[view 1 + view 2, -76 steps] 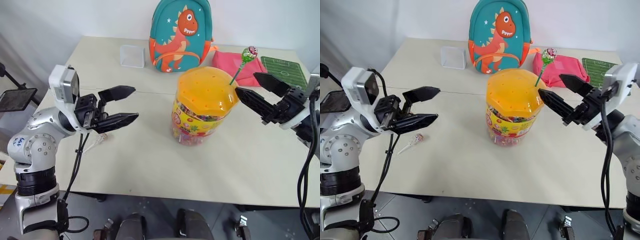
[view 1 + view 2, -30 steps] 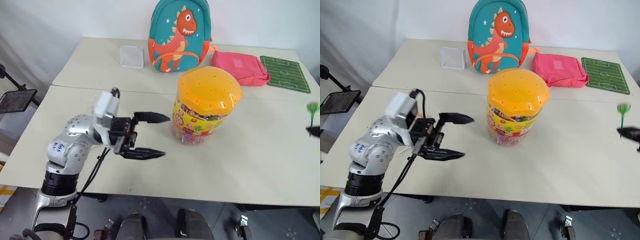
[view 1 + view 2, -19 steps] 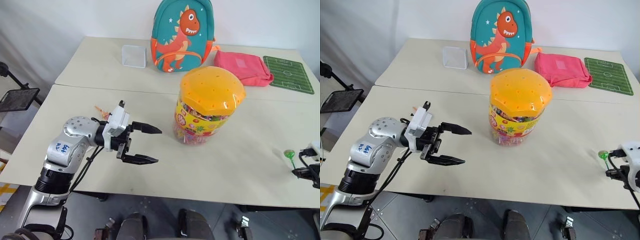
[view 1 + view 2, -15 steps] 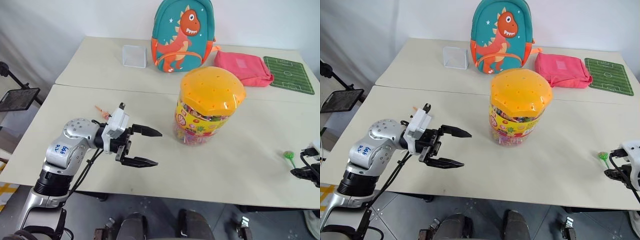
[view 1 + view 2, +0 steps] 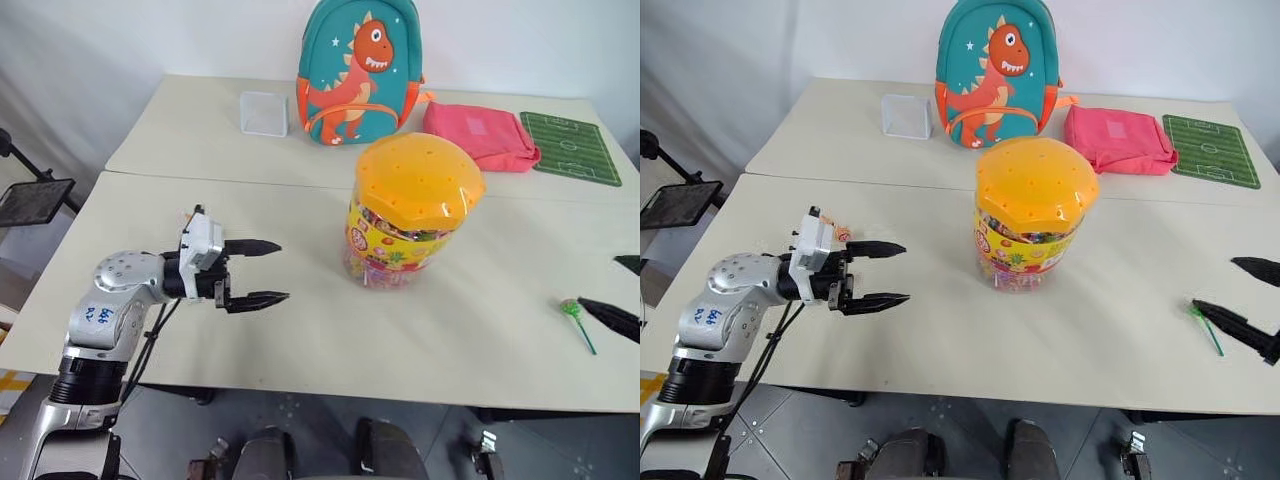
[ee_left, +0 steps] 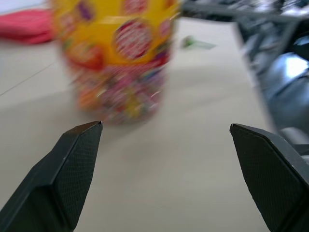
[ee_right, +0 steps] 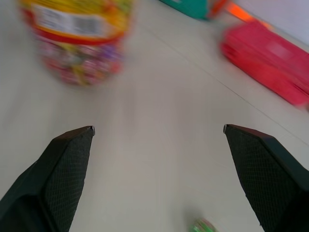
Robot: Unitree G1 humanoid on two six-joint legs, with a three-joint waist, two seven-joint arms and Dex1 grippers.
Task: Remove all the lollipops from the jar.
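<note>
The jar [image 5: 415, 210], a clear tub with an orange domed lid, stands mid-table with no sticks rising from its lid. A green lollipop [image 5: 573, 310] lies flat on the table at the right, just off the lower finger of my right gripper [image 5: 603, 284], which is open and empty. The right wrist view has the same lollipop [image 7: 203, 225] between the spread fingers. My left gripper [image 5: 275, 270] hovers open left of the jar, pointing at it, nothing held. Behind that wrist lies an orange-sticked lollipop [image 5: 837, 233]. The left wrist view faces the jar [image 6: 113, 58].
At the back of the table stand a dinosaur backpack [image 5: 360, 70], a pink pouch [image 5: 478, 135], a green football mat [image 5: 570, 147] and a small clear box [image 5: 265, 112]. A seam runs across the table behind the jar.
My right gripper set the green lollipop on the table at the right, opened and let it go. My left gripper drew back to the left, away from the jar, still open.
</note>
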